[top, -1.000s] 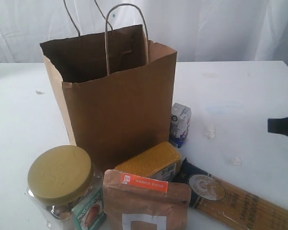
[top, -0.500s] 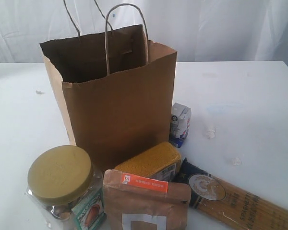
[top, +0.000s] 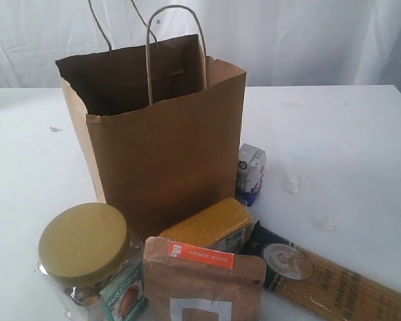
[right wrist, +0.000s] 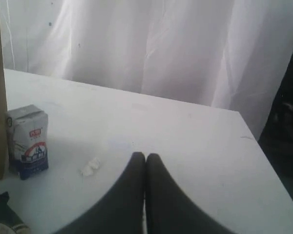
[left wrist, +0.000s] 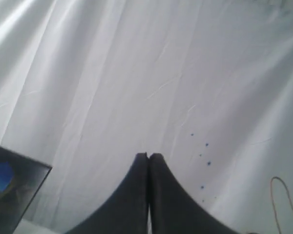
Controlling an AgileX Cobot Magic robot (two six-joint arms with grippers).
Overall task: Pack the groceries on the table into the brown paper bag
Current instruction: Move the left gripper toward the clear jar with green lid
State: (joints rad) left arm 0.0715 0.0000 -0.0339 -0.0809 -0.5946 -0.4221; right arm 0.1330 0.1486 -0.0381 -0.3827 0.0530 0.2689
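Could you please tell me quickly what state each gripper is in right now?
Left gripper: closed, holding nothing.
Right gripper: closed, holding nothing.

A white table (top: 361,134) carries the upright bag (top: 167,160). Just beside the bag's right edge stands the carton (top: 251,172). On the bag's near side the grain bottle (top: 210,227) lies flat, with the pouch (top: 204,284) nearer the camera. The jar (top: 87,261) stands near the bag's left corner. The spaghetti pack (top: 341,287) lies off toward the right. White scraps (top: 293,184) lie right of the bag, past the carton.
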